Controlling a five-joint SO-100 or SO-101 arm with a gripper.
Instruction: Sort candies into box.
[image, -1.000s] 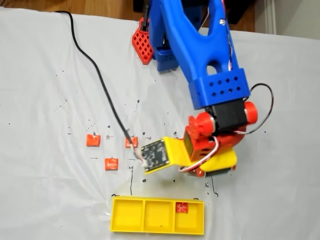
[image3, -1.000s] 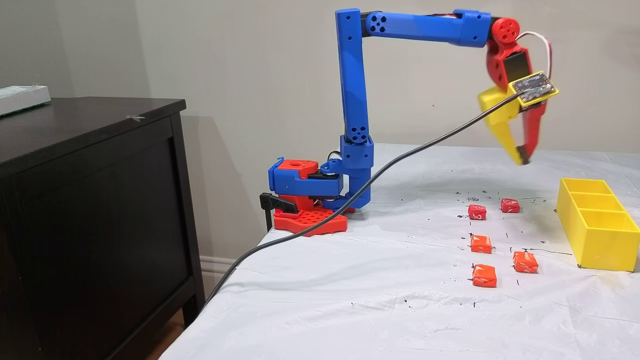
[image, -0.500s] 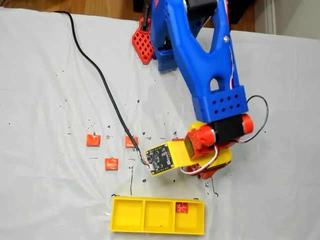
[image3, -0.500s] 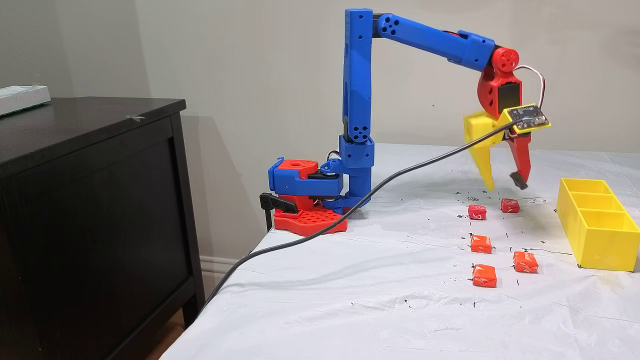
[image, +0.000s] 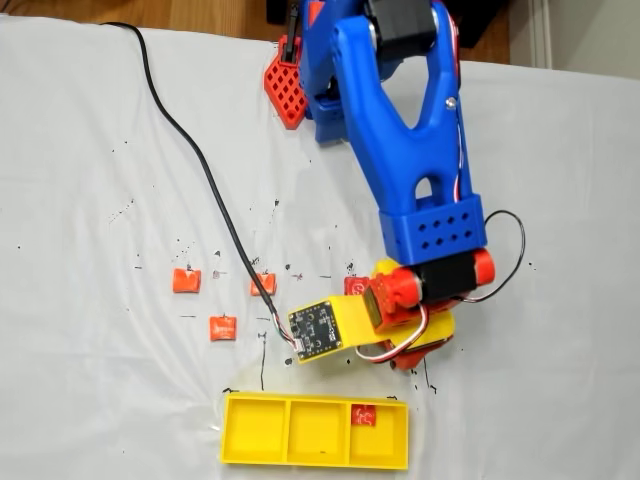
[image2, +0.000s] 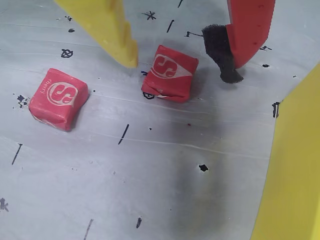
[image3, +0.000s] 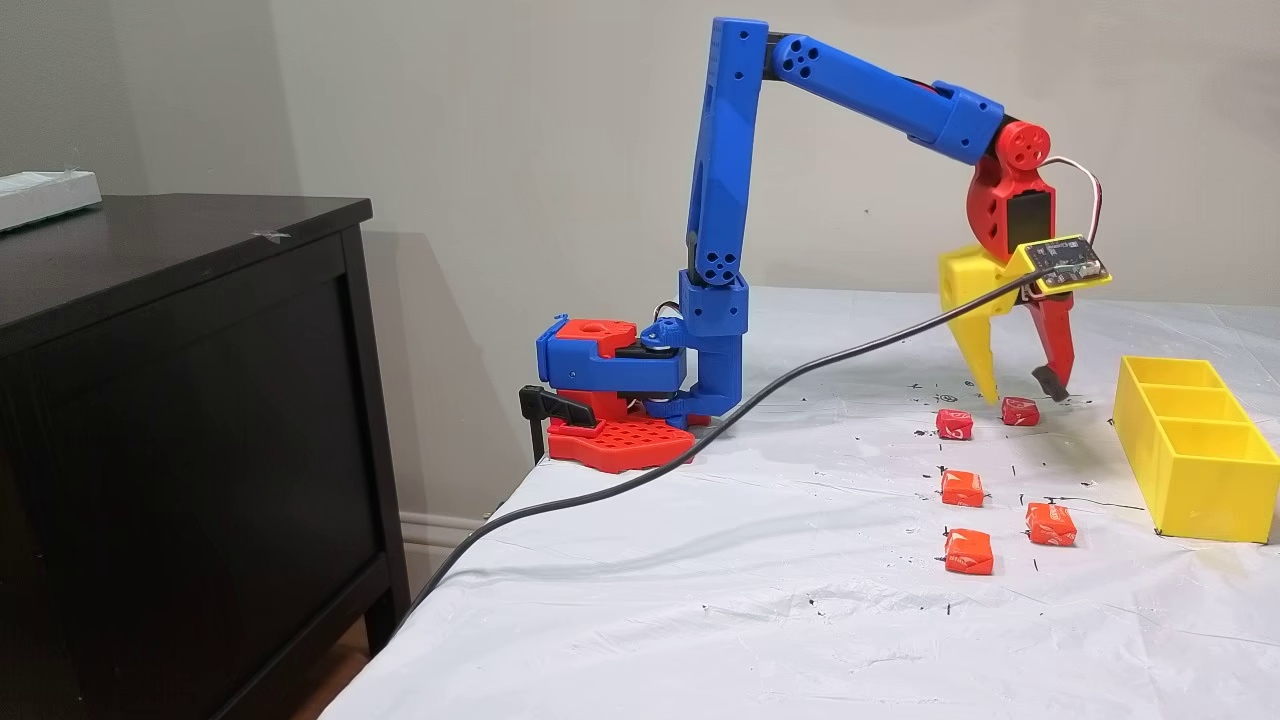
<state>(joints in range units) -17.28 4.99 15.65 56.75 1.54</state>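
In the side-on fixed view, going left to right: a dark cabinet fills the left of the frame, the arm's red and blue base sits at the centre on the white-covered table, and a black cable runs from the lower centre up to the wrist at the upper right. Five candies lie in the right-hand third: three orange-red ones toward the lower right and two red ones with white marks above them. The box stands at the far right edge.

A second ago the hand hung high above the table with its fingers nearly together. It has since come down and spread, and now straddles the right-hand red candy. The wrist view shows this: the yellow finger at the upper left, that red candy in the upper middle, the red finger with its black pad at the upper right. Both tips stand just beside the wrapper without pressing it. The other red candy lies at the left of that frame, clear of the fingers.

In the top-down fixed view the box lies along the bottom edge, with one red candy already in its right-hand compartment. So one of six looks sorted, and the arm is apparently set for the second pickup; closing the fingers seems the step in hand.
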